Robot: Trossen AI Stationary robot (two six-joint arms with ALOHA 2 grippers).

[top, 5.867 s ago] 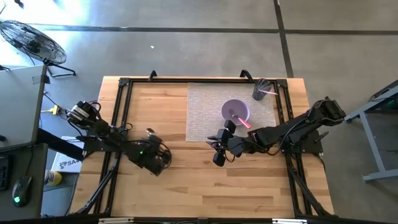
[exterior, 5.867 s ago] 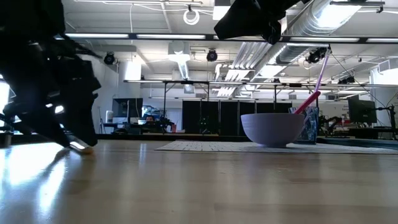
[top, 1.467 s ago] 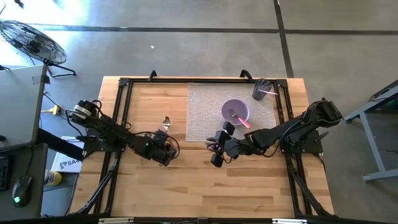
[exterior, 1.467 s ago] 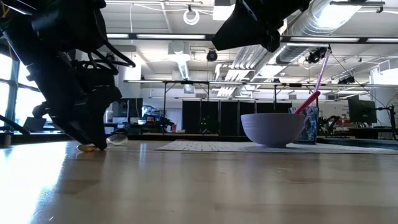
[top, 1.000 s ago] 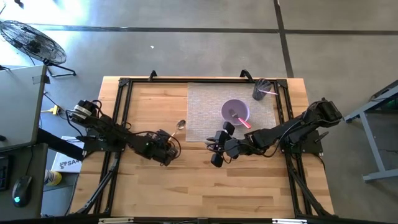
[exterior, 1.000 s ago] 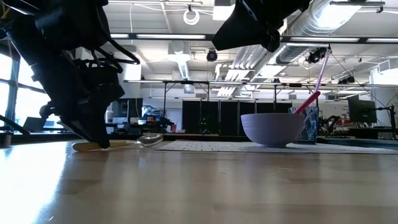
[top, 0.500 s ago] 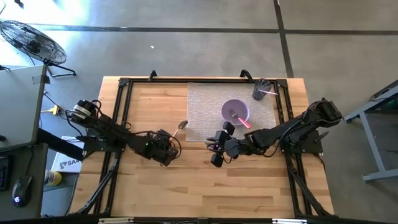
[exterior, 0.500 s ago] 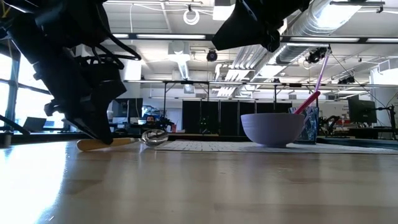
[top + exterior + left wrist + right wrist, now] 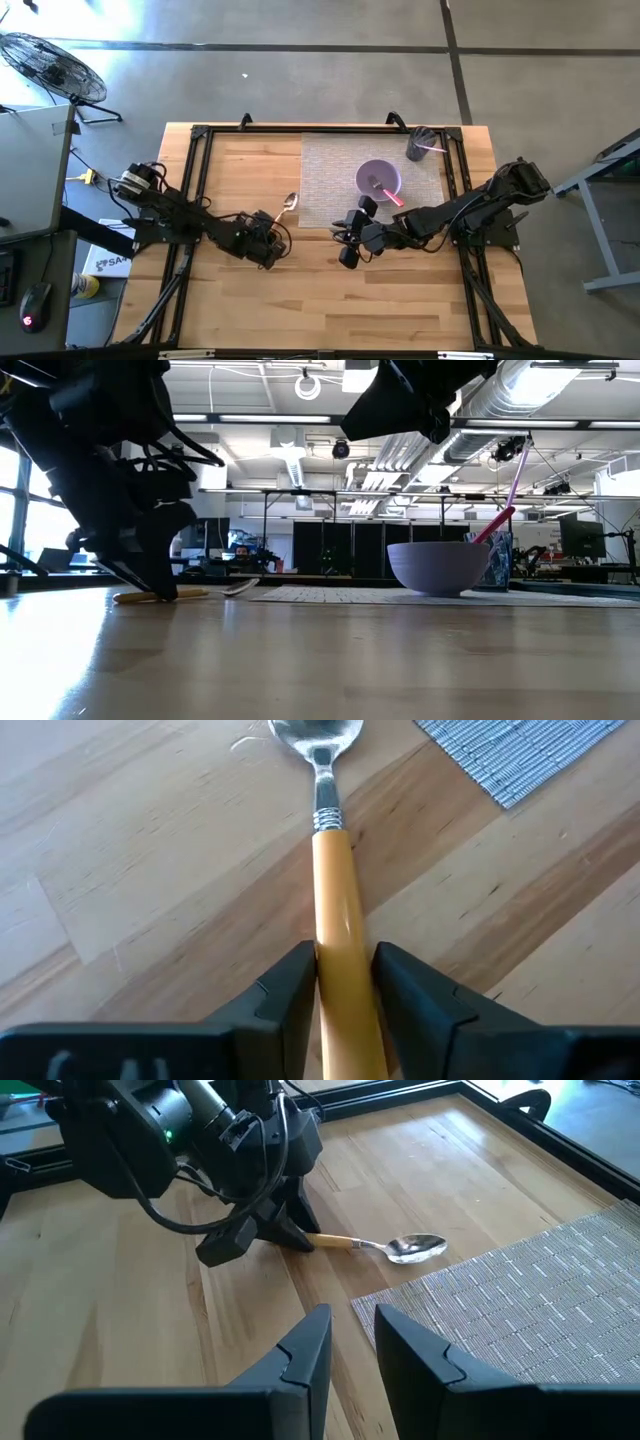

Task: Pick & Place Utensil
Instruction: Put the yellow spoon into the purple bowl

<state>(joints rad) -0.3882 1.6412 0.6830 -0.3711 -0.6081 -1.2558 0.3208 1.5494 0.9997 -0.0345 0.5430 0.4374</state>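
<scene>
A spoon (image 9: pixel 286 208) with a yellow handle and a metal bowl lies on the wood table, left of the grey mat (image 9: pixel 325 170). Its bowl end (image 9: pixel 415 1247) points toward the mat's left edge. My left gripper (image 9: pixel 270 228) stands low over the handle's middle, its fingers on either side of it. My right gripper (image 9: pixel 343 238) hovers off the mat's near edge. It points at the spoon, with a narrow gap between its fingers (image 9: pixel 310 1345) and nothing in it. My left gripper has the spoon's yellow handle (image 9: pixel 340 960) between its two fingers (image 9: pixel 290 990), near the handle's middle. The fingers slant down and lie along the handle. The spoon lies flat on the table (image 9: pixel 180 596), bowl end away from the gripper.
A purple bowl (image 9: pixel 378 180) with a pink utensil in it stands on the mat. A dark cup (image 9: pixel 420 145) holding another pink utensil stands at the mat's far right corner. Black frame rails (image 9: pixel 195 190) run along the table's sides.
My left gripper has dipped a little, drawing slightly back toward the table's left edge. The spoon, held just off the wood half a second ago, has come down and now lies flat on the table.
</scene>
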